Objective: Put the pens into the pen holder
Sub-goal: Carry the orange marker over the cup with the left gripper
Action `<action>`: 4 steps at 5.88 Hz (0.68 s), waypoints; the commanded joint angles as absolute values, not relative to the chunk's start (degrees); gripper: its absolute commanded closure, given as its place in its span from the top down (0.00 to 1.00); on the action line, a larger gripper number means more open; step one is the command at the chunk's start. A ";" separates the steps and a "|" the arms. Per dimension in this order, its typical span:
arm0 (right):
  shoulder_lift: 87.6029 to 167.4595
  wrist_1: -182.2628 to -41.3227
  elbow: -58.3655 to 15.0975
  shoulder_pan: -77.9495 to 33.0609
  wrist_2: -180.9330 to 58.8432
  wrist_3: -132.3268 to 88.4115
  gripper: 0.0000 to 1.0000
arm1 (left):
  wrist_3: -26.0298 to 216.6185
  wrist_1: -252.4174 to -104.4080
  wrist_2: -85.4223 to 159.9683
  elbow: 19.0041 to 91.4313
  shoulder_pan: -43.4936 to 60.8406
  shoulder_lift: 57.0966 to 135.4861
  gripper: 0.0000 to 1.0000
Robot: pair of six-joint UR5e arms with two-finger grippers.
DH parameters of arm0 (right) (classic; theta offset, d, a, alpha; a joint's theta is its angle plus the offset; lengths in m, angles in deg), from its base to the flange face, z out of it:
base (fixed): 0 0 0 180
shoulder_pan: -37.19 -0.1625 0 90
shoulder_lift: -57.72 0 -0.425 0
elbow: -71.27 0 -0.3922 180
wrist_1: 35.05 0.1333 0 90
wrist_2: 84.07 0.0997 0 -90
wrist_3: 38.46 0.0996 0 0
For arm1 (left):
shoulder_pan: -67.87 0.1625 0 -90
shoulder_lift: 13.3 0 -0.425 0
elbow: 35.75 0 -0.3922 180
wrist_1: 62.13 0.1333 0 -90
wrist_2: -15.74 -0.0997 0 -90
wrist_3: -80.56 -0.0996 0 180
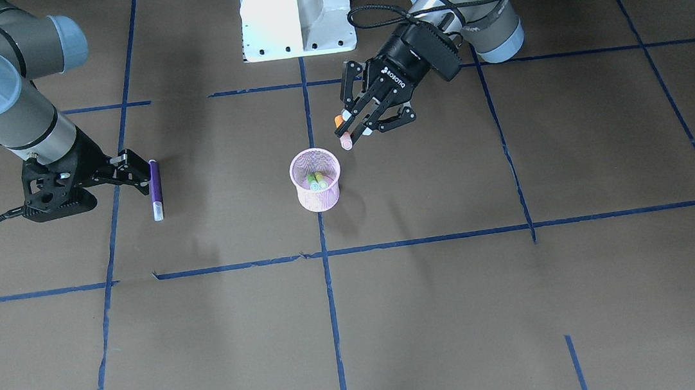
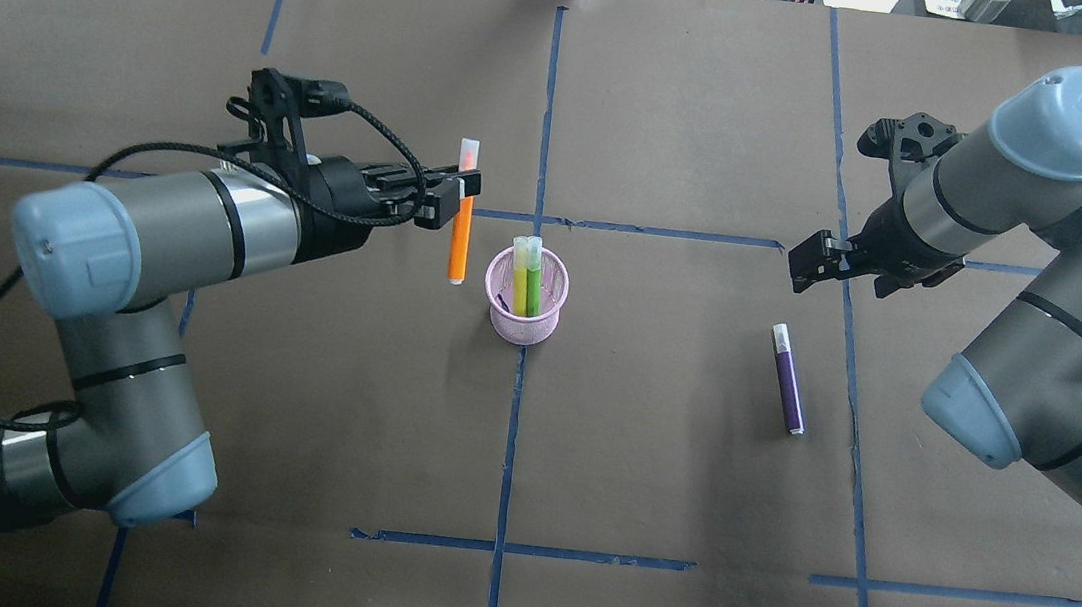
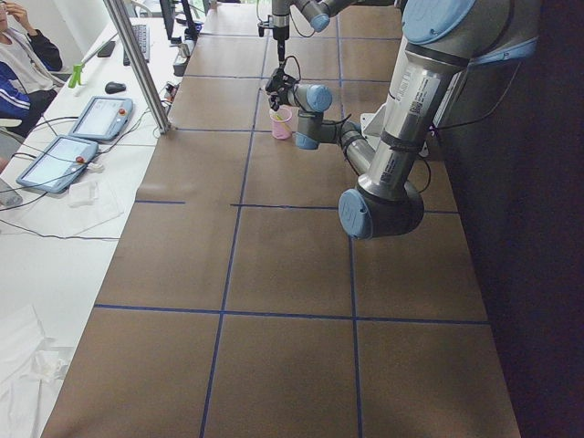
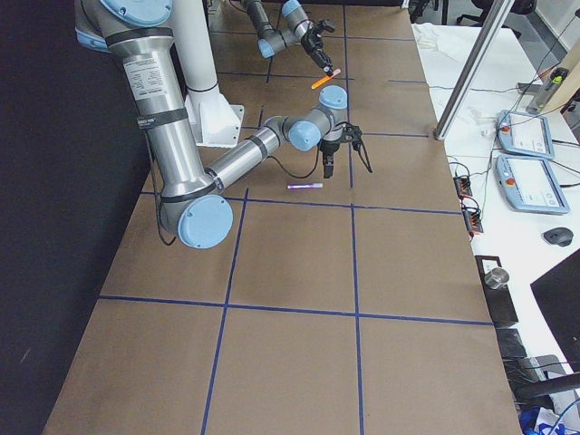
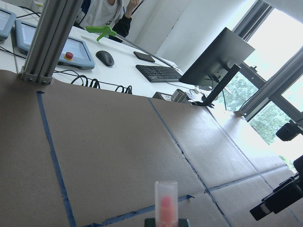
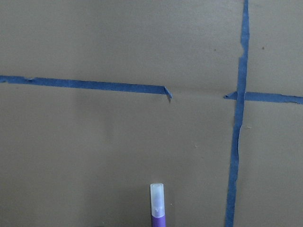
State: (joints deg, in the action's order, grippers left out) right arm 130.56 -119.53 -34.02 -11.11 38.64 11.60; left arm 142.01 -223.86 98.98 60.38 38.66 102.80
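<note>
Front view: left gripper (image 1: pixel 355 131) clamped on the orange pen (image 1: pixel 345 138), wrist pitched down. The pale cap tip is just beside the pen holder (image 1: pixel 321 201) rim. A green pen and a yellow pen stand inside the holder. Right gripper (image 1: pixel 140 173) hangs by the purple pen (image 1: pixel 155 188), jaws spread. That pen lies flat, well apart from the holder.
Overhead: my left forearm reaches in level, with the orange pen just left of the holder.
Left wrist: only the capped end shows.
Right wrist: purple pen's whitish cap near bottom edge.

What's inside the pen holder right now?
A green pen and a yellow pen stand in the holder, caps up. Its bottom is hidden by them and the mesh wall.
</note>
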 commanded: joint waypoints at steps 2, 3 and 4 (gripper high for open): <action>130.50 -119.25 -34.02 -10.98 38.54 11.38 1.00 | 130.80 -226.31 89.18 57.51 41.65 104.64 0.00; 130.50 -119.25 -34.02 -10.98 38.54 11.38 1.00 | 130.49 -226.31 84.69 56.89 44.20 105.52 0.00; 130.58 -119.33 -34.02 -10.98 38.45 11.38 1.00 | 130.57 -226.49 81.25 54.19 45.97 106.92 0.00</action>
